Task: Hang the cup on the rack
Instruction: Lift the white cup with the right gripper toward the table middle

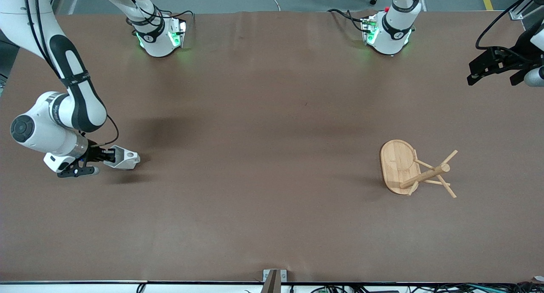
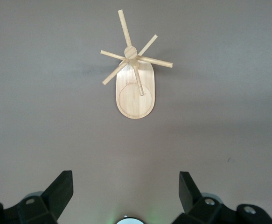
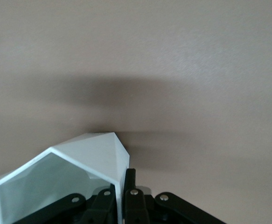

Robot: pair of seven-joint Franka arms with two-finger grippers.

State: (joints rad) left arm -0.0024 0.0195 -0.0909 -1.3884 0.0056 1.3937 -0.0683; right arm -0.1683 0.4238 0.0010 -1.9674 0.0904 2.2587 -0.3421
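Cup [image 1: 124, 157] is held upright at the brown counter [image 1: 263, 114], well toward the right arm's end, its long axis running roughly up and down. In the front view the open hexagonal rim seems to face up toward the right gripper [image 1: 109, 155], w/ the closed bottom pointing down toward the counter. The right wrist view agrees: it looks into the white faceted hollow of the cup [image 3: 56, 182] (handle isn't visible in either view).

Right gripper's fingers [image 3: 129, 186] are pressed together on the cup's wall at the rim, one inside and one outside, so the cup is pinched by a thin edge. Gripper sits low, a little above counter level.

Rack [image 1: 414, 170] stands well apart from the cup, toward the left arm's end of the counter and slightly nearer the front camera. It is upright on its oval base, whose long axis runs across the counter's depth. Central post rises from it w/ thin pegs fanning outward in several directions, as seen from above in the left wrist view [image 2: 135, 79].

Left gripper [image 1: 495, 68] waits up in the air over the edge of the counter at its own arm's end, fingers [image 2: 56, 191] spread wide and holding nothing.
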